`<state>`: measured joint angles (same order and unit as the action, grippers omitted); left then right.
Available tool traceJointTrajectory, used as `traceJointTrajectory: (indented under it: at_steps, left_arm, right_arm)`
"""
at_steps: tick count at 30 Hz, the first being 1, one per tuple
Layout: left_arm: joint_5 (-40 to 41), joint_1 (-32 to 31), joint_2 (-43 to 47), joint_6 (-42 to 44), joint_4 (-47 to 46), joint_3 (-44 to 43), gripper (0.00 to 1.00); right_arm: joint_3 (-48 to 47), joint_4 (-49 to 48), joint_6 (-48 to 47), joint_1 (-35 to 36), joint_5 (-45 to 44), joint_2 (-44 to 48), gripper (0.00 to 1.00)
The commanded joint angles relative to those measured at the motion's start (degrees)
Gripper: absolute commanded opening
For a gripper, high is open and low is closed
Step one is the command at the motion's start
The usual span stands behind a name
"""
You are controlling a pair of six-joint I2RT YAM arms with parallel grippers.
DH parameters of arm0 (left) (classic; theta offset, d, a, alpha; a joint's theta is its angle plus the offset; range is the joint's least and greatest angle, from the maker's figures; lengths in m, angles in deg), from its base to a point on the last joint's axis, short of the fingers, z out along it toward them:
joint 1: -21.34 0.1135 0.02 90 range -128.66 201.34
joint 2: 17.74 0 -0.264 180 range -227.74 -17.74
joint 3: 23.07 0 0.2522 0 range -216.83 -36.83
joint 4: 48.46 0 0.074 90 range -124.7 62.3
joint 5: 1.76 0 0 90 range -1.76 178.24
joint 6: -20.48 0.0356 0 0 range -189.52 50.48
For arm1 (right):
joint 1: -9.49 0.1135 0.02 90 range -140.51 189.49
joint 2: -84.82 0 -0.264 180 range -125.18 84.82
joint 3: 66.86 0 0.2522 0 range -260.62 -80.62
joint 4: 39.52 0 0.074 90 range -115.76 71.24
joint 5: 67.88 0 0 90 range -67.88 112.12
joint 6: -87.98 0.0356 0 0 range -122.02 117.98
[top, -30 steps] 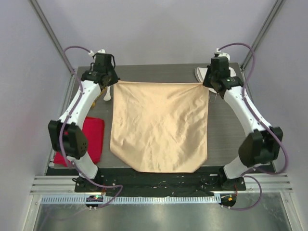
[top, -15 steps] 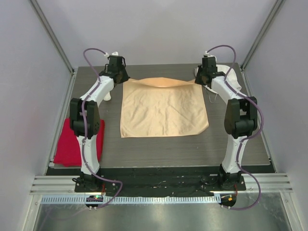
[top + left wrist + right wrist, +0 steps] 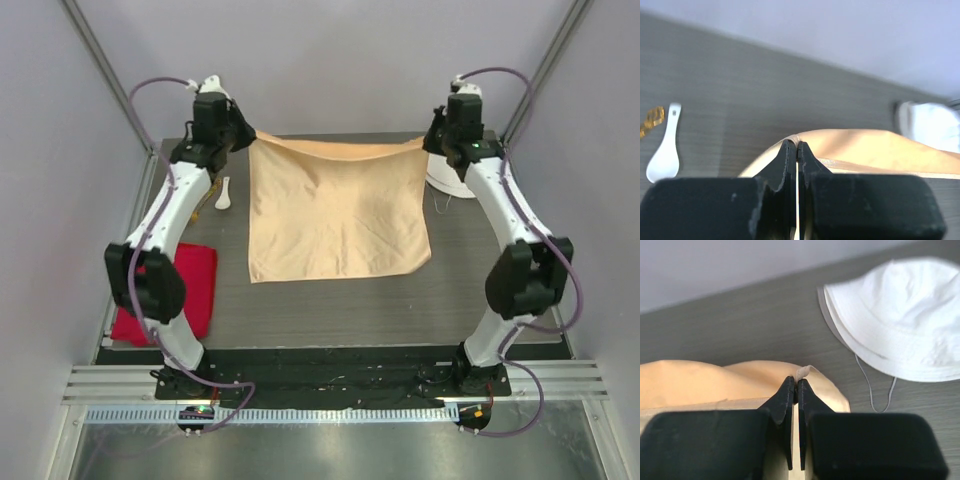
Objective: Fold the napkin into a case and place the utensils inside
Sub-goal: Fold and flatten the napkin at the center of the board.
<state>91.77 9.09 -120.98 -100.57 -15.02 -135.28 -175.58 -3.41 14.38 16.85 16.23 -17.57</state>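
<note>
The napkin (image 3: 338, 215), far corners pinched in the left jaws and right jaws, drapes onto the tabletop (image 3: 330, 300) (spoon (image 3: 223, 195) alongside).

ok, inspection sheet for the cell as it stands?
Surface: dark wood-grain table, flat.
Job's things: napkin raised by its two far corners, near edge on the table, not yet a case; white spoon and gold fork lie left of it.
Clutter: red cloth near left; white hat far right.
Grippers: left tool shut on the napkin's left corner; right tool shut on its right corner.
Cables: purple cables loop over both arms, off the cloth.
Surroundings: pale walls, metal frame posts.
</note>
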Motion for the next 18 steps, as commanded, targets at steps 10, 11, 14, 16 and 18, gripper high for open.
traceJointTrajectory:
  at_steps: [10, 11, 14, 16, 18]
  left_arm:
    - [-9.3, -0.4, 38.2, 1.5, -3.3, -4.9, 0.0]
    - [-10.3, -0.5, 39.5, 1.7, -3.2, -5.3, 0.0]
    - [-12.9, -0.4, 43.9, 0.8, -2.7, -6.8, 0.0]
    - [-13.7, -0.4, 46.0, 0.1, -2.7, -6.9, 0.0]
    - [-14.0, -0.4, 48.1, -0.5, -2.5, -6.8, 0.01]
  right_arm:
    - [3.9, -1.3, -3.4, -0.1, 2.0, 47.7, 0.01]
    - [4.0, -1.4, -3.5, -0.1, 2.2, 49.7, 0.01]
    - [3.5, -1.7, -3.7, -0.1, 3.9, 56.1, 0.01]
    - [2.8, -1.3, -3.6, -0.1, 5.1, 59.0, 0.01]
    - [3.0, -1.4, -2.7, 0.0, 5.1, 60.5, 0.01]
